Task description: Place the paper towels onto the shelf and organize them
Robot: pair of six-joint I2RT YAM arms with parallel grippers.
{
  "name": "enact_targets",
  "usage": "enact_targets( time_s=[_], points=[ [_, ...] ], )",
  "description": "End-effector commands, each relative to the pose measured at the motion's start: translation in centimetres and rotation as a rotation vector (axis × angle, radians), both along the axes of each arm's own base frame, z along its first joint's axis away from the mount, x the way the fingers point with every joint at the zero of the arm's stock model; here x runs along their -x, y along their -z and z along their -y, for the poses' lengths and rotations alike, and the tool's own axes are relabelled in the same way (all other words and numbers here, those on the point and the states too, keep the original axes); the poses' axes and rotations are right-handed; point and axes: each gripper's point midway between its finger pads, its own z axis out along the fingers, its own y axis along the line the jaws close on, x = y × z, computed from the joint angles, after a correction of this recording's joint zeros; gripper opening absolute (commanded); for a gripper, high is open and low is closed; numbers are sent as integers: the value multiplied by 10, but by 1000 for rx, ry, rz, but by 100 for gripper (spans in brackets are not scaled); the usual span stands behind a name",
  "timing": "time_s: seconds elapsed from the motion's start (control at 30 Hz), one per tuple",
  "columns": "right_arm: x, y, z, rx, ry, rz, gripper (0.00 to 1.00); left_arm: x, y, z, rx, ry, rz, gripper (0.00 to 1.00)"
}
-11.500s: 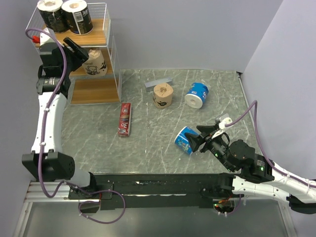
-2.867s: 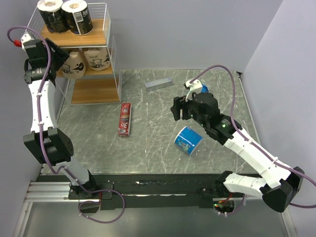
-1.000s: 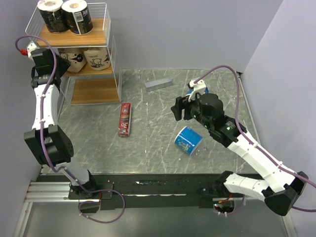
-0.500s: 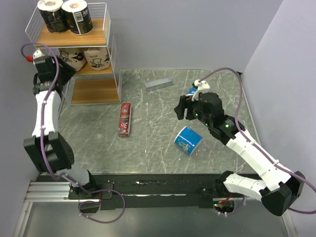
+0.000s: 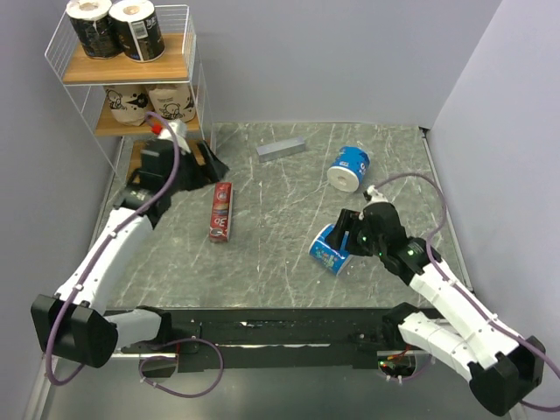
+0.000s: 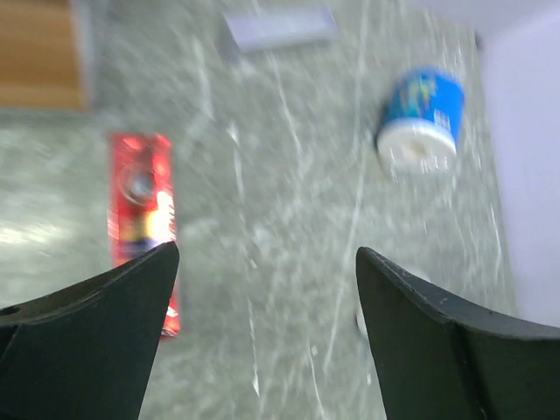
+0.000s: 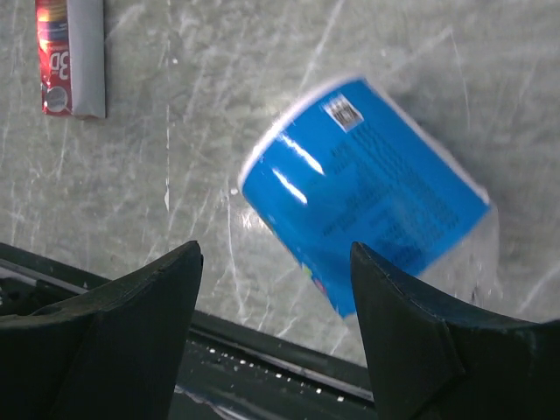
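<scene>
On the shelf (image 5: pixel 194 83), two black paper towels (image 5: pixel 115 29) stand on the top board and two tan printed ones (image 5: pixel 149 102) on the middle board. A blue-and-white roll (image 5: pixel 350 168) lies on its side at the far right of the table and shows in the left wrist view (image 6: pixel 420 118). Another blue roll (image 5: pixel 329 250) lies on its side; in the right wrist view this roll (image 7: pixel 367 188) lies just ahead of my open right gripper (image 7: pixel 276 254), ungripped. That right gripper (image 5: pixel 343 238) hovers at the roll's right end. My left gripper (image 5: pixel 203 157) is open and empty (image 6: pixel 267 262) over the table by the shelf's foot.
A flat red box (image 5: pixel 221 211) lies in front of the shelf and shows in both wrist views (image 6: pixel 140 219) (image 7: pixel 70 57). A grey bar (image 5: pixel 281 148) lies at the back centre (image 6: pixel 280 26). The bottom wooden board (image 6: pixel 39 52) is bare where it shows.
My left arm swung away from the shelf's left side down over the table, and its jaws opened wider. My right arm dropped from near the far right blue roll toward the other one.
</scene>
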Motion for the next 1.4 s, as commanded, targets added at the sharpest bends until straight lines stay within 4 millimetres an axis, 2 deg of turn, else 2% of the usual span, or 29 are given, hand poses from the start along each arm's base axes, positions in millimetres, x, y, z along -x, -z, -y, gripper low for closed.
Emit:
enact_targets(
  time_s=[0.0,0.07,0.17,0.33,0.4,0.43,0.5,0.53,0.73,0.8,0.83,0.97,1.17,1.27,1.33,1.37],
  points=[
    [12,-1,9,-62,98,-26,75,18,-2,52,59,169,40,88],
    [14,0,19,-48,140,-18,77,24,8,75,74,232,25,88],
    [21,-3,26,-72,191,-17,80,29,21,95,68,281,-14,88],
    [28,8,36,-89,252,-15,82,21,21,97,28,291,-16,90],
    [30,12,33,-99,240,-28,84,21,24,91,-32,287,-33,91],
    [31,15,31,-105,231,-38,85,17,15,89,-50,280,-18,92],
    [31,18,26,-131,231,-51,87,13,12,79,-108,250,-16,94],
    [32,26,27,-130,237,-60,89,13,7,75,-128,241,-13,95],
    [18,42,26,-180,289,-8,93,3,-19,40,-230,154,43,99],
    [9,33,18,-223,260,56,93,0,-28,27,-236,123,67,99],
    [9,35,15,-228,245,59,93,-2,-32,20,-236,105,78,99],
    [-1,28,4,-228,167,114,93,-3,-39,8,-216,64,116,99],
    [-10,5,-23,-269,-1,217,89,-4,-26,-3,-201,27,98,99],
    [-16,-12,-32,-285,-53,273,88,-7,-20,-9,-213,-6,90,99],
    [-20,-31,-42,-315,-88,313,87,-8,-17,-14,-219,-21,85,99],
    [-21,-29,-49,-314,-106,297,87,-9,-15,-15,-221,-22,80,100]
  ],
)
